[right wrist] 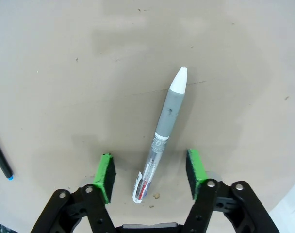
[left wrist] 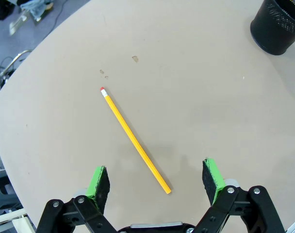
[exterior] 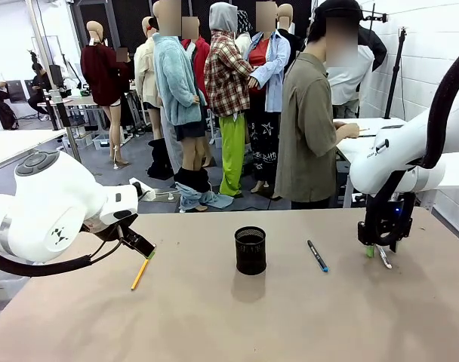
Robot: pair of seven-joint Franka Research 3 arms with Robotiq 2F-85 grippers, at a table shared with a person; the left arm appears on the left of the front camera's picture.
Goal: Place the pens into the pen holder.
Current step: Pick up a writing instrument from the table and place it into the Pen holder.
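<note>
The pens lie flat on the table (exterior: 214,324) on both sides of the pen holder (exterior: 251,250), which stands upright at the middle with nothing visible inside it. The yellow pencil (exterior: 142,273) is well out on the holder's left. The dark pen with the blue end (exterior: 317,256) is near the holder's right, and the pale grey pen (exterior: 383,258) lies farther right of it. The right hand (exterior: 378,249) hangs low over the grey pen. In its wrist view this hand (right wrist: 150,170) is spread, with a green pad on either side of the pen's clear barrel (right wrist: 162,136) and a gap on each side, so it is not pinching it. The pen's long axis runs out between the pads, slanting somewhat off square to their closing line, which still looks right for a pinch. The left hand (exterior: 143,249) is spread wide above the pencil (left wrist: 135,141). The pencil lies slanted, with its plain end between the pads and its eraser end pointing away from the holder (left wrist: 277,26). Each arm is nearer its own stick; the right one seems readier.
</note>
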